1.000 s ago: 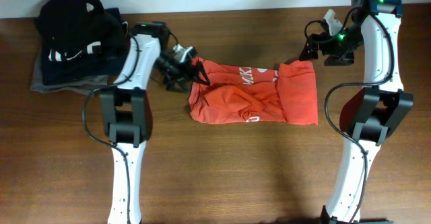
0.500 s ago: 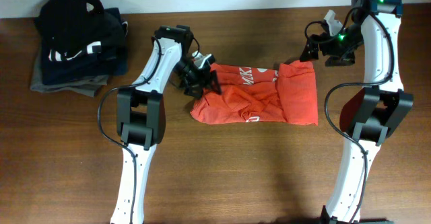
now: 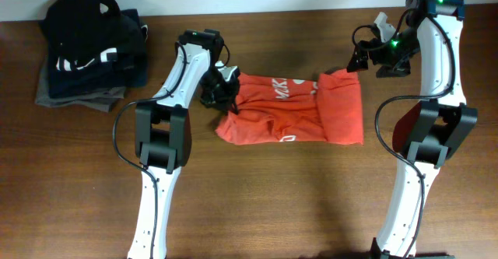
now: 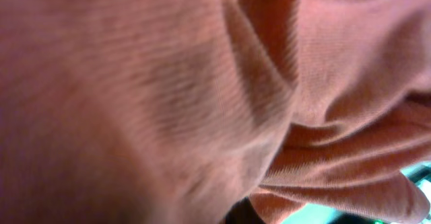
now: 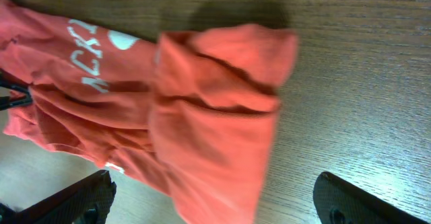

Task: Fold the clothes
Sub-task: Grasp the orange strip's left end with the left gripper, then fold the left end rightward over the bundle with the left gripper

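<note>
Left end effector: over the last second it dipped onto the upper left corner of the orange-red T-shirt, and its jaws went from wide to narrow. It is now pinched shut on that corner, with the cloth bunched against it. The left wrist view is filled edge to edge with close, blurred orange-red folds, which hide its own fingers.

Orange-red T-shirt: it lies crumpled in a rough band on the brown wooden tabletop, stretching from the left end effector across to a spot below the right one. The white print faces up on the half nearer the left end effector. The end nearer the right end effector is doubled over into a thicker flap. Since half a second ago the edge by the left end effector has been drawn slightly away from the right one.

Right end effector: unchanged across all three overhead frames. It hangs above the far right corner of the T-shirt, jaws spread wide, holding nothing. In the right wrist view its two dark fingers stand well apart at the lower corners, clear of the cloth, with the doubled flap between and beyond them.

Stack of folded dark garments: black on top, navy and grey beneath. It sits on the tabletop well apart from the left end effector, on the side away from the T-shirt.
</note>
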Robot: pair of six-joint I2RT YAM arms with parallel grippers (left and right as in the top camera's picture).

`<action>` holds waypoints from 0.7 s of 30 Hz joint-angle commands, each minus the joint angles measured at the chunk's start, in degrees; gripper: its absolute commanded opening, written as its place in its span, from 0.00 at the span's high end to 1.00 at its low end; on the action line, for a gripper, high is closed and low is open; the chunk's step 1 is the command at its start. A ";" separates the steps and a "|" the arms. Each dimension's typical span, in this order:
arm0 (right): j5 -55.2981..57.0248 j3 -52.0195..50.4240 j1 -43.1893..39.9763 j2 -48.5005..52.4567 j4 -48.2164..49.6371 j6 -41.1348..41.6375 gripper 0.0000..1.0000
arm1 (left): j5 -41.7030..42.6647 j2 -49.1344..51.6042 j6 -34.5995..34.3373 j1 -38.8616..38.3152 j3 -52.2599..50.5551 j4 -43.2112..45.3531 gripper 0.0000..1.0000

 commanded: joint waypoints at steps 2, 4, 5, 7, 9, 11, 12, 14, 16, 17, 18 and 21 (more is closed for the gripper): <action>0.50 0.44 -0.37 -1.46 -0.20 -0.17 0.01 | -22.32 0.70 -5.22 4.35 2.71 -4.74 1.00; 0.48 0.44 -0.37 -1.46 -0.17 -0.17 0.01 | -25.66 0.70 -6.40 5.88 4.79 -6.86 1.00; 0.48 0.44 -0.35 -1.46 -0.17 -0.15 0.01 | -27.32 0.70 -6.86 6.75 6.23 -8.11 1.00; 0.48 0.44 -0.26 -1.46 -0.17 -0.15 0.01 | -29.40 0.72 -6.84 8.17 8.90 -10.08 1.00; 0.44 0.44 -0.20 -1.44 -0.13 -0.15 0.01 | -30.27 0.70 -6.84 9.31 11.87 -11.78 1.00; 0.46 0.44 -0.13 -1.42 -0.11 -0.15 0.01 | -30.03 0.24 -6.86 9.99 14.01 -11.78 1.00; 0.46 0.42 -0.15 -1.40 -0.02 -0.15 0.02 | -30.01 0.04 -6.86 10.08 14.97 -11.78 1.00; 0.44 0.37 -0.15 -1.38 0.04 -0.15 0.01 | -30.01 -0.70 -6.86 9.81 16.70 -11.76 1.00; 0.46 0.37 -0.15 -1.38 0.04 -0.15 0.01 | -30.05 -1.51 -6.84 8.98 17.94 -11.78 1.00; 0.46 0.37 -0.15 -1.36 0.04 -0.15 0.01 | -30.03 -2.03 -6.84 8.35 18.38 -11.76 1.00; 0.46 0.37 -0.15 -1.38 0.04 -0.15 0.01 | -30.01 -2.51 -6.84 7.72 18.56 -11.76 1.00; 0.46 0.33 -0.15 -1.36 0.11 -0.17 0.01 | -30.01 -4.00 -6.84 4.63 18.58 -11.76 1.00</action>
